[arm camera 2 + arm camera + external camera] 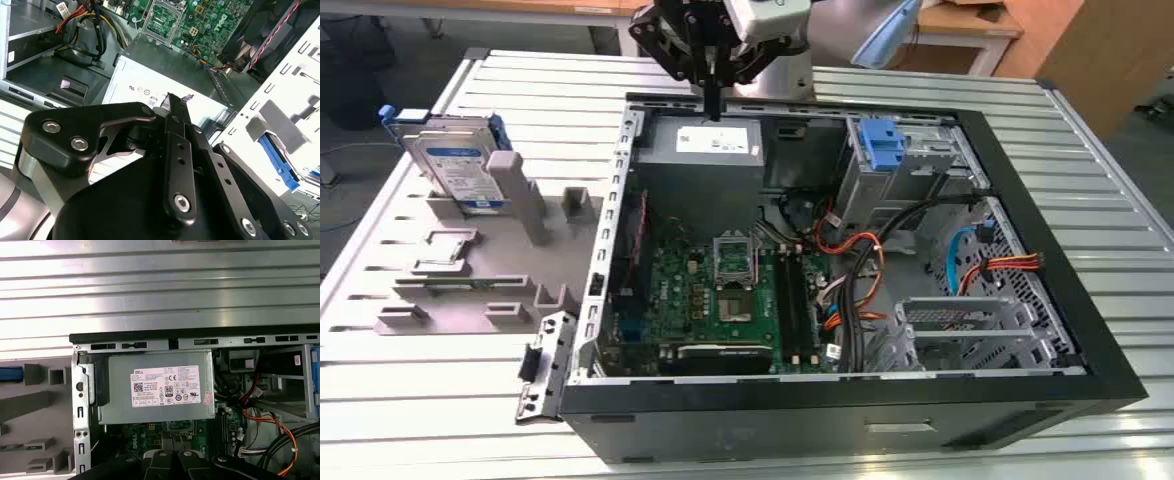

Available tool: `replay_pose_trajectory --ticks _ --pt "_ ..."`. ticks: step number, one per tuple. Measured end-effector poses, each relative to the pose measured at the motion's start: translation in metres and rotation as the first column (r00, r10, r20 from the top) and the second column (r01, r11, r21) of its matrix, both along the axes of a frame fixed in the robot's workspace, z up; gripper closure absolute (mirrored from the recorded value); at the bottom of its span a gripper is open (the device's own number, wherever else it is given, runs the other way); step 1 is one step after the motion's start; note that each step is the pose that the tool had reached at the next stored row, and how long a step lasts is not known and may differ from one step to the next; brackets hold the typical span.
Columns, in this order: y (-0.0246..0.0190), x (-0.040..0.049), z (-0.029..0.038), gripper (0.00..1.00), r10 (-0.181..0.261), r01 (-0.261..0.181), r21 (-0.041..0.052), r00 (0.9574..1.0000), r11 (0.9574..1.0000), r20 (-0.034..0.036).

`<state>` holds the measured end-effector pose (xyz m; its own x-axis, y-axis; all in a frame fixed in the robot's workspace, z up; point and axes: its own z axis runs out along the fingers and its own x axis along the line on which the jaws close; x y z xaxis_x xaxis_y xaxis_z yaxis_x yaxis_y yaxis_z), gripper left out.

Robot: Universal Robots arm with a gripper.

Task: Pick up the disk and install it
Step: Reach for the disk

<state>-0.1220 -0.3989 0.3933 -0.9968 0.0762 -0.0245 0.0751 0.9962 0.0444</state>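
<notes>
**Disk parked outside the computer case; gripper empty above the power supply.**

To the exterior view's left of the computer case (854, 412), beyond its side wall, the disk (458, 165) stands on edge in a grey moulded fixture (454, 290). Its long axis is roughly upright, leaning a little, with the label face showing — silver metal, a glossy white-and-blue label and a blue plastic bracket round the edges. It sits well apart from the gripper (715, 105), lying to that same left. The gripper hangs within the case's outline, over the matte grey power supply box (707, 148). Its black fingers (176, 145) are pressed together with nothing between them. Farther right inside the case stands a tall blue latch piece (882, 145) on a grey metal cage. Under the case lies a table (440, 410) of ribbed metal slats.
</notes>
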Motion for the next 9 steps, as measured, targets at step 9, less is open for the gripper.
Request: replay_pose_trajectory --ticks 9 --pt "0.0000 -0.0067 -0.0003 0.90 0.000 0.000 0.0000 1.0000 1.0000 0.0000"
